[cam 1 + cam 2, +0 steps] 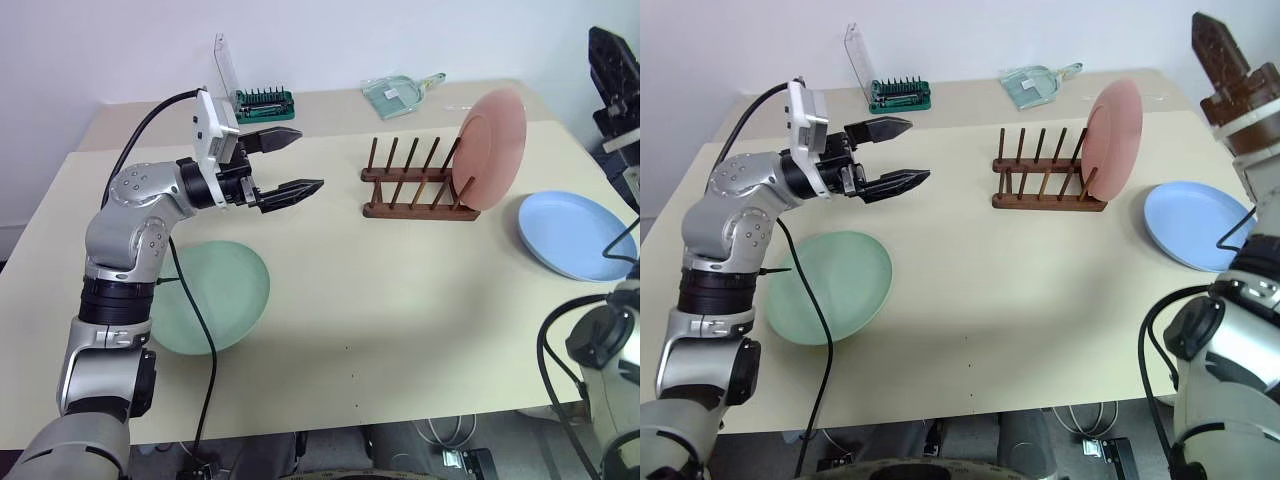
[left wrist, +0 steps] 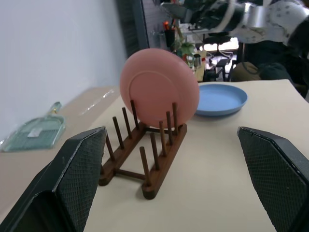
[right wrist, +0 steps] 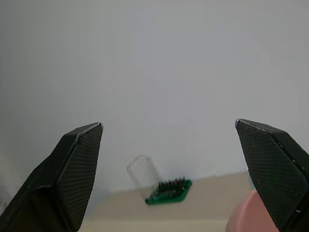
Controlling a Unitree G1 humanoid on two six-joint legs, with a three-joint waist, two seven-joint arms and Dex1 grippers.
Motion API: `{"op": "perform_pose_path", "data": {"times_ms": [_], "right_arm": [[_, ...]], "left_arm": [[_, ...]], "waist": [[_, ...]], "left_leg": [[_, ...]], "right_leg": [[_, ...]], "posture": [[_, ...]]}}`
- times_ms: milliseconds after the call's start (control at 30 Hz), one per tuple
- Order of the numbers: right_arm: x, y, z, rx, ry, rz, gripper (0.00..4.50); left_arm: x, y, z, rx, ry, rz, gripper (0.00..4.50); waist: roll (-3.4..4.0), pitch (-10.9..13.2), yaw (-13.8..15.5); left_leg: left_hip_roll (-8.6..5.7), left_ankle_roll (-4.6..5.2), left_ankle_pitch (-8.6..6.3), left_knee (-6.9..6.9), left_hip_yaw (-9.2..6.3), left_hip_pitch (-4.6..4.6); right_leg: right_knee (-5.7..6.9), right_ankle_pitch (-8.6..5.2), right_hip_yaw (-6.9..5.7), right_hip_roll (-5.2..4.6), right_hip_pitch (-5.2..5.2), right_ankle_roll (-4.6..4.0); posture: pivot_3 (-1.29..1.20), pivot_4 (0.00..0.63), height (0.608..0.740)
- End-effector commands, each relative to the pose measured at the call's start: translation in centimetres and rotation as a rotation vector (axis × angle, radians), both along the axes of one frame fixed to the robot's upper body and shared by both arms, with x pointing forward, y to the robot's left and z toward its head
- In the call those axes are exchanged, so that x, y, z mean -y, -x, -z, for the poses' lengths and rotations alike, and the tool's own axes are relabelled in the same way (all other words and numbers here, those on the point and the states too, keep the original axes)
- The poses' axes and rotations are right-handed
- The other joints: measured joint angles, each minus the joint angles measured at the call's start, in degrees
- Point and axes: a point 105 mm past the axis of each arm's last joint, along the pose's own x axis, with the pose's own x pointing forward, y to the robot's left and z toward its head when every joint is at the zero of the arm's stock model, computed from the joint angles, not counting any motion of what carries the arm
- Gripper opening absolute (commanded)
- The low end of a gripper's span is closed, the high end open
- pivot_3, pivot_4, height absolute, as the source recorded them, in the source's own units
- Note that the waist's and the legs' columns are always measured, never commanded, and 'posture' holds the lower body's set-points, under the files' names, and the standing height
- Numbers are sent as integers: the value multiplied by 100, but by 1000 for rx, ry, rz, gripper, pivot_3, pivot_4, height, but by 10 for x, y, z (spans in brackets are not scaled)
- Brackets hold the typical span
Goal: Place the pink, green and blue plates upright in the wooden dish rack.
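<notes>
Pink plate (image 1: 492, 148) standing upright at the right end of the wooden dish rack (image 1: 415, 183), leaning slightly between the pegs. Blue plate (image 1: 573, 234) lying flat on the surface (image 1: 380, 300) just right of the rack; green plate (image 1: 212, 295) flat at the near left. Left claw (image 1: 290, 165) held above the surface, left of the rack, fingers spread wide and empty. Right claw (image 3: 169, 174) raised, fingers likewise wide apart, holding nothing. Green bit holder (image 1: 264, 101) at the far edge; no legible writing.
</notes>
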Motion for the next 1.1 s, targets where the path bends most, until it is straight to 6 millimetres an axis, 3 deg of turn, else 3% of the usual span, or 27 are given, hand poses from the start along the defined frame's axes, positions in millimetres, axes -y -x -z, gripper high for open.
{"op": "perform_pose_path", "data": {"times_ms": [33,100,200,300,433,533,667,800,967,1100], "right_arm": [[-58,46,-10,163,277,-215,4485],[-74,58,0,152,320,-314,4485],[-92,74,22,146,426,-425,4485],[-101,79,40,139,487,-467,4485],[-103,75,45,142,479,-475,4485],[-102,73,47,139,469,-477,4485],[-104,69,50,138,463,-476,4485],[-105,65,53,132,443,-472,4485],[-106,62,55,132,444,-467,4485],[-105,60,56,128,431,-448,4485]], "left_arm": [[-37,-26,-15,-26,-8,-206,4500],[-55,-39,-8,-134,-20,-293,4500],[-90,-53,19,-345,-76,-469,4500],[-116,-55,28,-429,-110,-596,4500],[-151,-40,44,-672,-118,-722,4500],[-160,-27,54,-812,-87,-749,4500],[-171,-10,77,-907,-209,-808,4500],[-165,17,91,-1151,-238,-758,4500],[-179,29,95,-1213,-392,-750,4500],[-191,34,112,-1310,-498,-755,4500]], "waist": [[0,0,-31],[-1,-1,-28],[-2,-1,-8],[-6,2,-9],[-9,4,-4],[-9,3,1],[-9,3,-8],[-11,3,-8],[-13,5,10],[-12,4,-6]], "left_leg": [[1,0,0,0,-1,0],[1,1,-1,4,5,4],[0,2,-1,4,2,9],[-2,6,-3,5,2,7],[-3,5,-3,11,0,4],[-3,6,-3,10,-1,5],[-3,5,-3,10,-2,5],[-2,5,-3,7,-2,6],[-4,5,-3,9,-2,4],[-5,5,-3,8,2,9]], "right_leg": [[0,0,-1,1,-1,0],[2,1,2,2,1,2],[0,1,1,2,7,3],[0,1,0,2,6,4],[1,2,0,1,5,6],[0,2,0,1,5,6],[1,2,0,1,5,6],[2,2,1,2,4,6],[3,2,2,1,4,6],[5,2,1,2,6,6]], "posture": [[0,150,740],[0,150,740],[0,150,740],[0,150,740],[0,150,740],[0,150,740],[0,150,740],[0,150,740],[0,150,740],[0,150,740]]}}
